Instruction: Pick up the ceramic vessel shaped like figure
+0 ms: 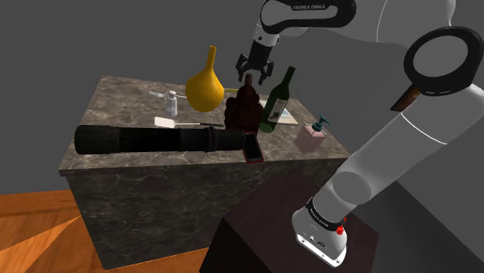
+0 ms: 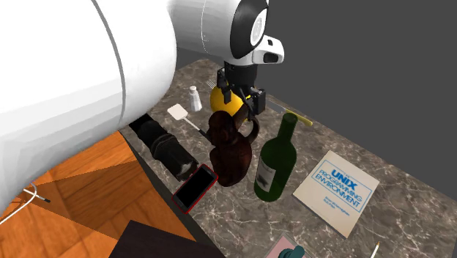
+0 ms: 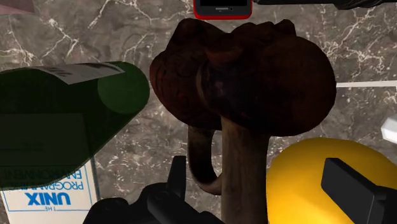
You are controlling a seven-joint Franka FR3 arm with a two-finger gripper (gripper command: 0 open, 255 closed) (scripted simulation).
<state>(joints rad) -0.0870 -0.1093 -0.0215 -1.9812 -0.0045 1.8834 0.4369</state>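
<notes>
So the vessel (image 1: 243, 108) is a dark brown, glossy, lumpy figure-shaped jug with a narrow neck and a curved handle on one side. It's standing upright on the marbled counter (image 1: 124, 85), right between the yellow vase (image 1: 205, 89) and green bottle (image 1: 278, 105), just behind the red phone (image 1: 253, 149).

It looks like a room in a home: a wood-plank floor (image 1: 35, 233), plain grey walls (image 1: 93, 35), and a marbled stone counter (image 1: 124, 93) carrying household things: a green wine bottle (image 1: 278, 103), a pink soap dispenser (image 1: 312, 136), a UNIX book (image 2: 337, 192) and a red-cased phone (image 2: 195, 188).
</notes>
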